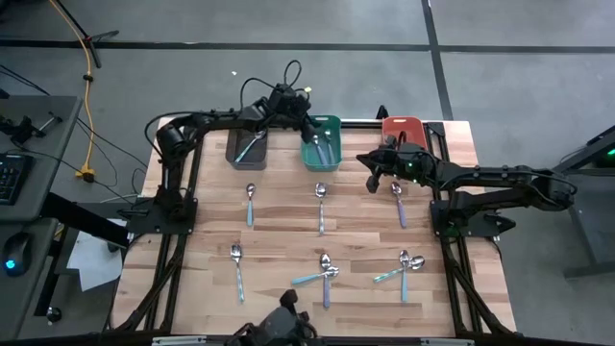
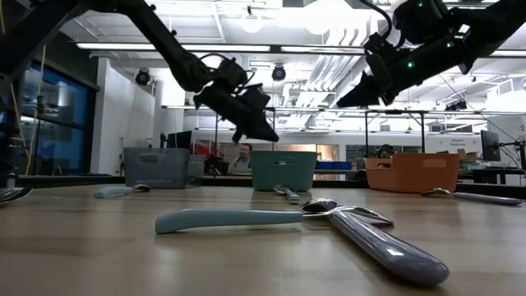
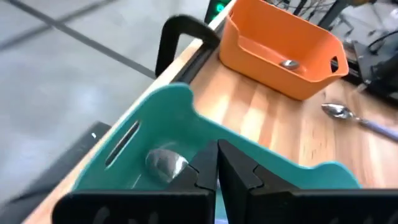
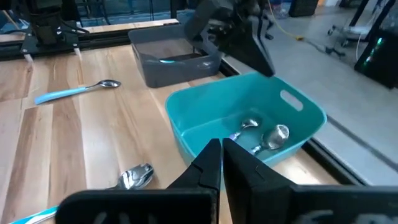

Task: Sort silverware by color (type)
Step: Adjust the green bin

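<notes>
Several spoons with metal bowls and pastel handles lie flat on the wooden table: single ones (image 1: 250,204), (image 1: 321,207), (image 1: 398,204), (image 1: 236,269), and crossed pairs (image 1: 325,274), (image 1: 404,267). Others lie in the teal bin (image 4: 261,134), one in the dark grey bin (image 4: 174,60), and one bowl shows in the orange bin (image 3: 287,62). My left gripper (image 1: 315,135) (image 3: 216,167) hangs shut and empty above the teal bin (image 1: 322,146). My right gripper (image 1: 369,171) (image 4: 222,158) hovers shut and empty over the table beside the teal bin's near right corner.
The three bins stand in a row along the far edge: dark grey (image 1: 247,146), teal, orange (image 1: 402,130). Black frame rails (image 1: 183,207) run along the table's left and right sides. A person (image 2: 242,156) shows in the room beyond.
</notes>
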